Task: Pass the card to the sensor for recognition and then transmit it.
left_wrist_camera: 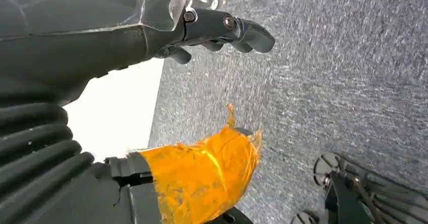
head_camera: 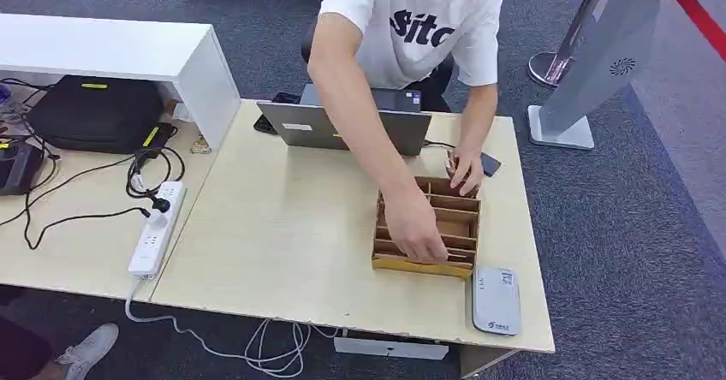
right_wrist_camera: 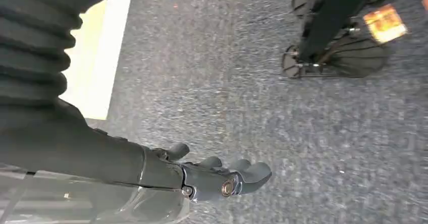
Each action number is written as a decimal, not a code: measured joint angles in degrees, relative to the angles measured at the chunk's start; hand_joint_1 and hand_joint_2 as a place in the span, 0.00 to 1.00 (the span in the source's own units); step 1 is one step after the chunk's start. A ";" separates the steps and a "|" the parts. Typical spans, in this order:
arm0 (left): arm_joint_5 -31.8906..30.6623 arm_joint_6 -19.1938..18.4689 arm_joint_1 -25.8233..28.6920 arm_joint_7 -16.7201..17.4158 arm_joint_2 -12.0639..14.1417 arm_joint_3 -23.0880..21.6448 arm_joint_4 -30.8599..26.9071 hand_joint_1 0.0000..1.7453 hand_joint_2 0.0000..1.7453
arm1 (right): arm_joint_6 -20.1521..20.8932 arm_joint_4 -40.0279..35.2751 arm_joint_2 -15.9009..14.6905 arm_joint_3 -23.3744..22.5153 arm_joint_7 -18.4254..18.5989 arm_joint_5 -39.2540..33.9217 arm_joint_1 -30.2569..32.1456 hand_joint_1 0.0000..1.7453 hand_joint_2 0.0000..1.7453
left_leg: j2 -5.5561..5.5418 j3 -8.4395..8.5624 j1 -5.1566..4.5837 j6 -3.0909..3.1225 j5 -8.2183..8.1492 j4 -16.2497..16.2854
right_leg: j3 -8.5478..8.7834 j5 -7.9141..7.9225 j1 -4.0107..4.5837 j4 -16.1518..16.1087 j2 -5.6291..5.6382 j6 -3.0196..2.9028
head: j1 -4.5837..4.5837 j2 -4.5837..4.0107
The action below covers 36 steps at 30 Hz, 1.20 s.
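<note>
Card not discernible; wooden divided box sat lower right of frame on table, sensor just beside its near right corner. Person's hands reached into box. Left hand & right hand hung over carpet, fingers loosely apart, holding nothing.

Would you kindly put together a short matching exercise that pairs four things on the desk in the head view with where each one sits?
Things:
1. wooden divider box
2. grey card reader
3. laptop
4. white power strip

Places:
A. left part of the desk, cables plugged into it
B. far edge of the desk, in front of the person
C. near right corner of the desk
D. right part of the desk, with the person's hand reaching into it

Pairs: 1-D, 2-C, 3-B, 4-A
</note>
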 joint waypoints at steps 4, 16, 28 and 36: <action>-0.74 -0.79 0.02 -0.61 -0.11 0.00 -0.70 0.00 1.00 | -0.61 0.09 0.00 0.00 2.60 0.02 0.02 0.00 1.00 | 0.00 0.00 0.00 0.00 0.00 0.00 | 0.00 0.00 0.00 0.00 0.00 0.00 | 0.00 0.00; -2.38 -1.42 0.02 -1.79 -0.13 0.00 -1.16 0.00 1.00 | -1.81 0.31 0.00 -0.50 4.28 -0.13 0.01 0.00 1.00 | 0.00 0.00 0.00 0.00 0.00 0.00 | 0.00 0.00 0.00 0.00 0.00 0.00 | 0.00 0.00; -2.16 -2.60 0.01 -4.15 -0.26 0.66 -1.62 0.00 0.00 | -1.31 0.33 0.00 -0.85 -0.13 0.63 0.03 0.00 0.00 | 0.00 0.00 0.00 0.00 0.00 0.00 | 0.00 0.00 0.00 0.00 0.01 0.00 | 0.00 0.00; -2.36 -3.19 0.01 -4.20 -0.24 1.53 -1.62 0.00 1.00 | -1.51 0.37 0.00 -0.85 -0.18 1.20 0.03 0.00 0.00 | 0.00 0.00 0.00 0.00 0.00 0.00 | 0.00 0.00 0.00 0.00 0.00 0.00 | 0.00 0.00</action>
